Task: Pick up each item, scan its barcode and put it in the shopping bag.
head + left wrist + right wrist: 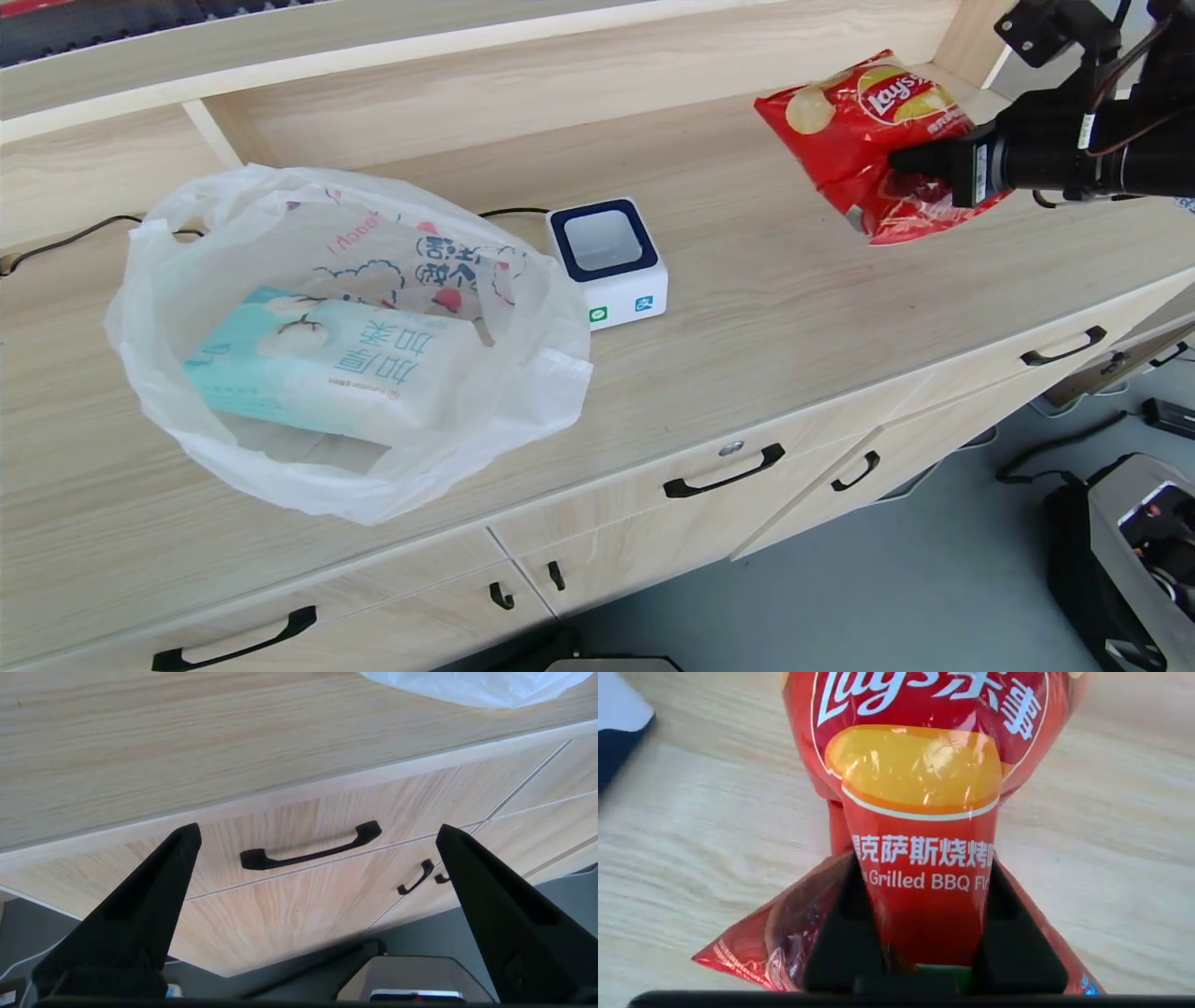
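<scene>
The right gripper (910, 161) pinches the chips (859, 121), its jaws pressed into the red packet from both sides near one end. The packet is held over the far right part of the counter (794, 299), well apart from the scanner (607, 261). In the right wrist view the two dark fingers (845, 915) of the right gripper (924, 905) squeeze the chips (915, 765) into a narrow fold between them, and the packet's printed face is turned toward the camera. Light wood of the counter (710, 859) lies beneath it, and a corner of the scanner (617, 719) shows at the edge. The scanner is a small white box with a dark blue frame round its window. It stands near the middle of the counter, just beside the bag (551, 373). The bag is thin white plastic, lying open on the left part of the counter with its mouth spread wide. Inside it is one tissue pack — a pale blue and white one, with the bag's own red and blue print (411, 257) behind it. The left gripper (315, 831) hangs in front of the counter's edge with its jaws spread wide and nothing between them. Past its fingers are a black drawer handle (311, 847), the counter (187, 737) above it, and a bit of the bag (476, 683).
</scene>
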Available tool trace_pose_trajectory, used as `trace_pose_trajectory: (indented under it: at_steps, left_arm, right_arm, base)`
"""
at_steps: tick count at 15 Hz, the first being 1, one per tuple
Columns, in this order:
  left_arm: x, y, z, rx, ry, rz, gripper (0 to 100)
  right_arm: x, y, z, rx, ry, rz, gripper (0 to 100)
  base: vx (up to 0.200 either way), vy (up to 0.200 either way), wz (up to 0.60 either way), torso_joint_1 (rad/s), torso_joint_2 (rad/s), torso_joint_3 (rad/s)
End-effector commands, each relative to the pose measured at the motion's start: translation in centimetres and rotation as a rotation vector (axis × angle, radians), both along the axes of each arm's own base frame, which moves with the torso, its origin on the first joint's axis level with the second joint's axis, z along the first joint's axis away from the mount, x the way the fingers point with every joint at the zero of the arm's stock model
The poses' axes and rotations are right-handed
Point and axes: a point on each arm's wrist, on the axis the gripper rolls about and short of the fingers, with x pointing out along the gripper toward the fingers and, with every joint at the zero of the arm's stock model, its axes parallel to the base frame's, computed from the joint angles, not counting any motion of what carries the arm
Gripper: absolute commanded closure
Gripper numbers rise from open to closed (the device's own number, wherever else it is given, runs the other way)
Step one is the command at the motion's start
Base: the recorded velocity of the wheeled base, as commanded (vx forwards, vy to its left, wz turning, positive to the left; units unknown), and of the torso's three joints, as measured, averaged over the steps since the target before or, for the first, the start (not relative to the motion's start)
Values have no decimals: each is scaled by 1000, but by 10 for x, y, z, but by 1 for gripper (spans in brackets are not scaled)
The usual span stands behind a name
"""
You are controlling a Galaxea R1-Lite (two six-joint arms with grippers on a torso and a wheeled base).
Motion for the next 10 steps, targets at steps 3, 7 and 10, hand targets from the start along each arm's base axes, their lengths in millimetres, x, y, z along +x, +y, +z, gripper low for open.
trace_pose_trajectory:
  at_steps: [3,7,10]
  left_arm:
    - [0,0,0,0,-1,0,0]
    - [0,0,0,0,-1,-1,0]
    - [0,0,0,0,-1,-1,0]
  right_arm:
    - [-104,27,20,151,20,119,100]
    - [-132,45,2,344,34,223,100]
    - [-138,70,-17,665,141,343,100]
  base:
    - [0,0,0,0,0,0]
    - [0,0,0,0,0,0]
    - [0,0,0,0,0,0]
